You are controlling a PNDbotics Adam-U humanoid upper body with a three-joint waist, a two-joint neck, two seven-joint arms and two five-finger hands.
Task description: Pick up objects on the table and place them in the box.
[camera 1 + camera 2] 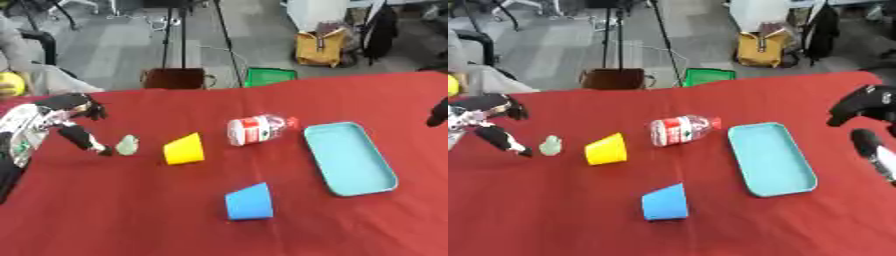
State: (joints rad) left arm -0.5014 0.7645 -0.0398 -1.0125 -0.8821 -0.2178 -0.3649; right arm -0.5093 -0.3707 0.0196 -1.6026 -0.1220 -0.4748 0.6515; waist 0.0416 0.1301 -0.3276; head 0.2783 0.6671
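Observation:
On the red table [122, 220] lie a yellow cup [184, 149] on its side, a blue cup [248, 202] on its side nearer me, and a clear bottle [258, 129] with a red label. A shallow light-blue box [348, 158] sits to the right of the bottle. A small pale green object [127, 145] rests left of the yellow cup. My left hand [57, 116] hovers at the left edge, fingers spread, one fingertip [102, 149] just left of the green object and holding nothing. My right hand [866, 107] hangs at the right edge, open and empty, right of the box.
Beyond the table's far edge stand a brown basket [178, 78], a green crate [269, 76], tripod legs and a yellow backpack [319, 47]. A yellow ball-like thing [9, 84] shows at the far left.

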